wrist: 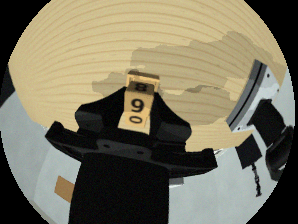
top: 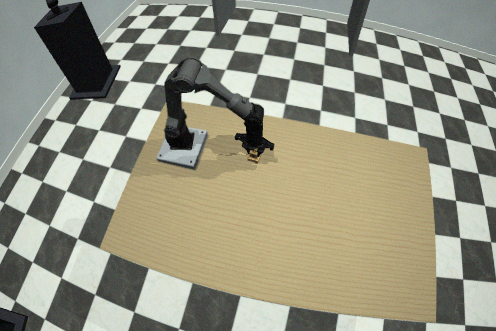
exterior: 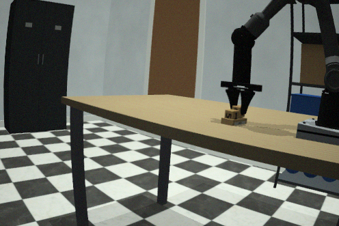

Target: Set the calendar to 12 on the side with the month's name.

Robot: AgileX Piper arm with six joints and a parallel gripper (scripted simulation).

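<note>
The gripper (top: 254, 152) (exterior: 238, 110) (wrist: 142, 94) points down at the tray, shut on a wooden number cube (exterior: 238, 108) (wrist: 136, 105). In the wrist view this cube shows 8 and 9 on two faces. The other cube (exterior: 231, 114) stands in the tray (exterior: 233, 122) and shows a 5 and, partly hidden by a finger, a 1. The held cube is close beside it and looks slightly higher. The tray lies flat on the table. Whether the held cube touches the tray's floor is hidden. The month's name cannot be read.
The wooden table top (top: 300, 219) (exterior: 143, 112) surrounds the tray. The arm's grey base plate (top: 196, 159) (exterior: 307, 132) (wrist: 248, 95) is fixed to the table near the tray. A separate desk, a black pedestal and a cabinet stand away from the table.
</note>
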